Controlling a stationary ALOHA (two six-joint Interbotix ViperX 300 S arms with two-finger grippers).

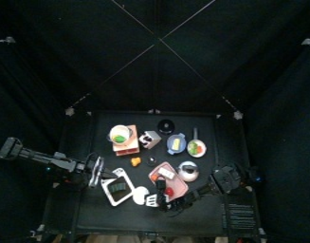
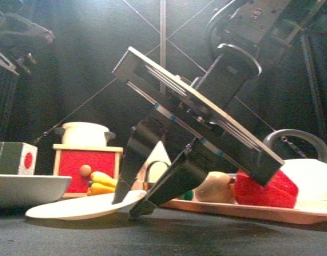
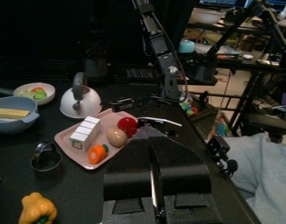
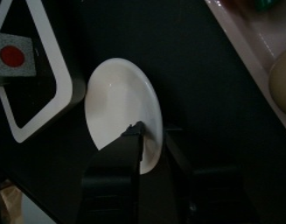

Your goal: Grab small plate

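Observation:
The small plate [image 1: 143, 197] [image 2: 72, 210] [image 4: 110, 101] is plain, white and round, and it lies near the table's front edge, just right of a square white-rimmed dish [image 1: 118, 188]. My right gripper [image 1: 156, 197] [image 2: 130, 205] slants down onto its right-hand rim. The jaws stand partly open on either side of that rim, and in the right wrist view one fingertip [image 4: 138, 140] lies over the plate's edge. My left gripper [image 1: 97, 177] [image 3: 155, 156] rests at the table's left side with its jaws together and nothing in them.
A pink tray [image 1: 177, 182] [image 3: 75, 150] of toy food sits right beside the small plate. Behind it are a white kettle [image 1: 189, 171] [image 3: 77, 101], a blue bowl [image 1: 195, 147] and a frying pan with green and orange food [image 1: 121, 136]. A red-and-white toy [image 2: 86, 150] stands at the back left.

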